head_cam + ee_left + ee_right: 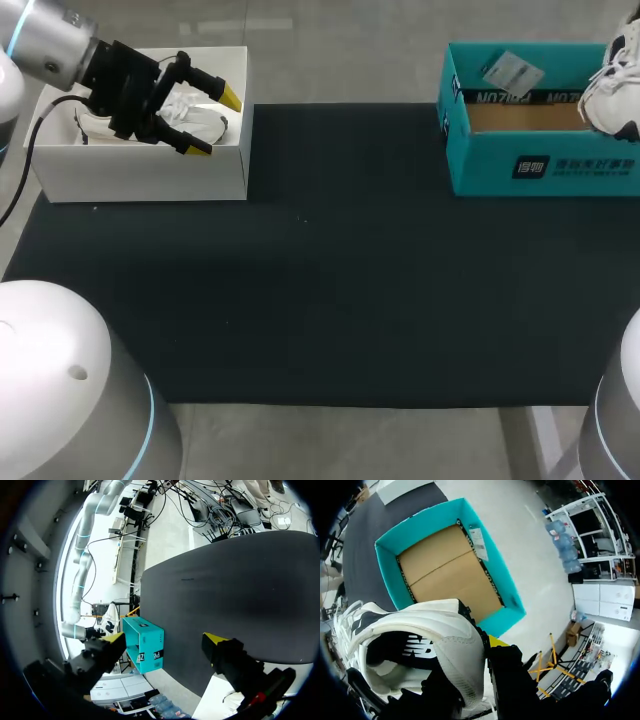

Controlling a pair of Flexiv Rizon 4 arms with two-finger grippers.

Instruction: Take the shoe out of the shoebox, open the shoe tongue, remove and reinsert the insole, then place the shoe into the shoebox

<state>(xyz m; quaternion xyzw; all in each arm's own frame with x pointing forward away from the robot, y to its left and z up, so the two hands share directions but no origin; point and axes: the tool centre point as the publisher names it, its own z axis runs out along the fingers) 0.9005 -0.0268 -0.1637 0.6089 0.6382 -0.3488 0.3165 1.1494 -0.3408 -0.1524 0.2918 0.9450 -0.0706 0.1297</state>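
Note:
A white-and-black shoe [420, 640] hangs over the open teal shoebox [387, 567], its heel between the fingers of my right gripper [475, 665], which is shut on it. One yellow tip shows beside the heel; the other finger reaches into the shoe's opening. In the head view the shoe [612, 88] sits above the right end of the teal box [540, 165], whose cardboard floor is bare. My left gripper [214, 124] stands open over a white box [150, 175] at the far left, above a white shoe [207, 127] lying inside it.
A black mat [330, 270] covers the table between the two boxes. A white paper tag [512, 70] rests on the teal box's back rim. From the left wrist, the teal box [145, 642] lies far ahead of the open left gripper [165, 638].

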